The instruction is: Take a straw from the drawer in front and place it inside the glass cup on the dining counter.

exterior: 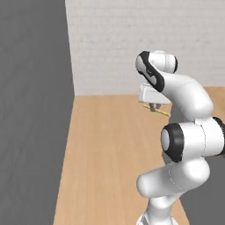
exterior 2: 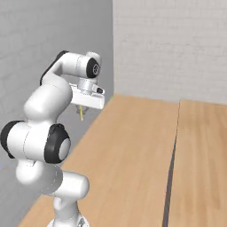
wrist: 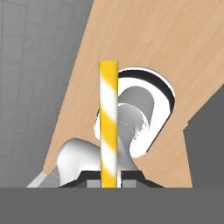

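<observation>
Straw point(wrist: 108, 124) is pinched between the shut fingers of the gripper point(wrist: 109, 178) at the bottom centre of the hand view, running straight up the middle of the frame with yellow and white stripes. In the left base view the straw point(exterior: 161, 111) is seen as a thin yellow line poking out right of the gripper point(exterior: 153, 107), centre right of the frame, partly hidden by the arm. In the right base view a short bit of the straw point(exterior 2: 81, 115) hangs below the gripper point(exterior 2: 82, 107) at upper left.

Pick-up part is judged done: straw is held and carried clear of any surface. Wood table top point(exterior: 110, 154) is seen below it, a grey wall point(exterior: 33, 110) at left, and a white brick wall point(exterior 2: 173, 48) behind.

Left to do: the cup has to be reached, the straw lined up over its mouth, lowered in and released. How far the counter is cannot be judged from these frames. Roughly half the job is estimated as remaining, the precise half.
</observation>
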